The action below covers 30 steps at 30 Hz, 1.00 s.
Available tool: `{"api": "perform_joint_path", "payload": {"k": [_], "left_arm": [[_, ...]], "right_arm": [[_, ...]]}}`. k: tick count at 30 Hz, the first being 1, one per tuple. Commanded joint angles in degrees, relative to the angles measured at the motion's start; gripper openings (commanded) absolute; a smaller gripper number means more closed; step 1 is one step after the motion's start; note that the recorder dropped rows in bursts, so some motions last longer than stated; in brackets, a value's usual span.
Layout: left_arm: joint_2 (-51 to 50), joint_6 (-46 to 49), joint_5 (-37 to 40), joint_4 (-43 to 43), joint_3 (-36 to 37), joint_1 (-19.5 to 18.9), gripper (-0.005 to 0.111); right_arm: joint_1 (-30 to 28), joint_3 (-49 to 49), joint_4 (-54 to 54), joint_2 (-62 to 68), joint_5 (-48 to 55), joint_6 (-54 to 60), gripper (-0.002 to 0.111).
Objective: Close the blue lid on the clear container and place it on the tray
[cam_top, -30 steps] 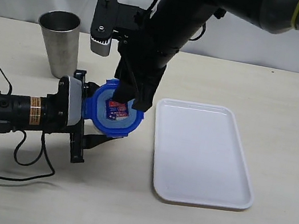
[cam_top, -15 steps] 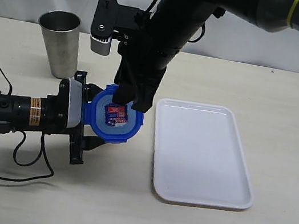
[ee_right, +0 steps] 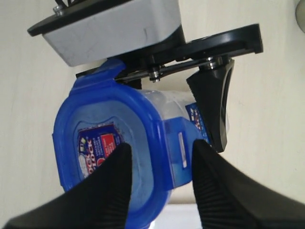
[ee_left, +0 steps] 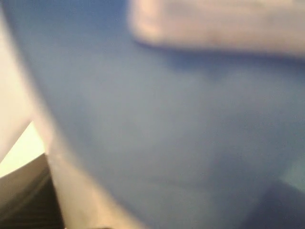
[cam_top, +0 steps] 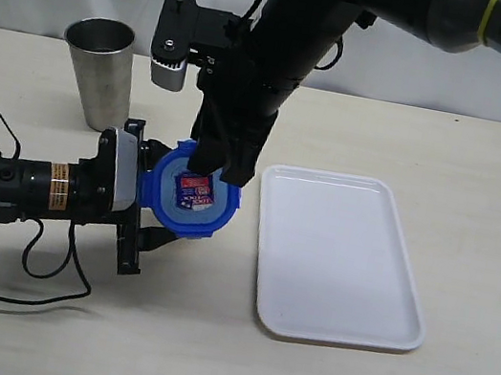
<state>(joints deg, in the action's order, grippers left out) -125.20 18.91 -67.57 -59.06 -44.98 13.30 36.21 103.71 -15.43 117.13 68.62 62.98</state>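
One sticker-topped blue lid (cam_top: 192, 197) is sitting on one clear container (ee_right: 164, 102) beside one tray (cam_top: 339, 262), left of the surface's (cam_top: 486, 171) middle. The left gripper (cam_top: 147, 196) is grasping the container; the right gripper (ee_right: 161, 148) is straddling the lid, grip unclear.

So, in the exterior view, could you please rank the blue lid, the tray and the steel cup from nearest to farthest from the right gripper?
1. the blue lid, under the right gripper
2. the tray, to its right
3. the steel cup, back left
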Motion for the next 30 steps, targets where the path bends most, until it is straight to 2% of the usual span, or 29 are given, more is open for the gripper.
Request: {"api": "perform_joint_path", "payload": {"k": [1,7,14,17,20,26,30], "left_arm": [[0.02,-5.53,-2.39,2.54,0.16,0.07,0.000],[0.02,-5.53,-2.39,3.01,0.16,0.07,0.000],[0.02,-6.29,-2.39,2.99,0.16,0.07,0.000],[0.02,-7.22,-2.39,3.29,0.16,0.07,0.000],[0.02,-8.87,-2.39,4.02,0.16,0.07,0.000],[0.02,-11.16,-2.39,5.57,0.16,0.07,0.000],[0.02,-11.94,-2.39,6.75,0.16,0.07,0.000]], "right_arm": [[-0.04,-2.02,5.41,5.20,1.34,0.00,0.024],[-0.04,-3.82,5.89,5.45,1.34,-0.81,0.017],[-0.04,-3.44,7.34,5.32,1.34,-1.66,0.017],[-0.04,0.87,10.01,4.18,0.47,-9.17,0.017],[-0.17,4.55,10.16,2.46,-6.15,-16.40,0.020],[-0.17,5.54,13.28,0.07,-15.24,-29.05,0.034],[-0.17,5.54,16.81,-1.93,-15.89,-44.31,0.034]]}}
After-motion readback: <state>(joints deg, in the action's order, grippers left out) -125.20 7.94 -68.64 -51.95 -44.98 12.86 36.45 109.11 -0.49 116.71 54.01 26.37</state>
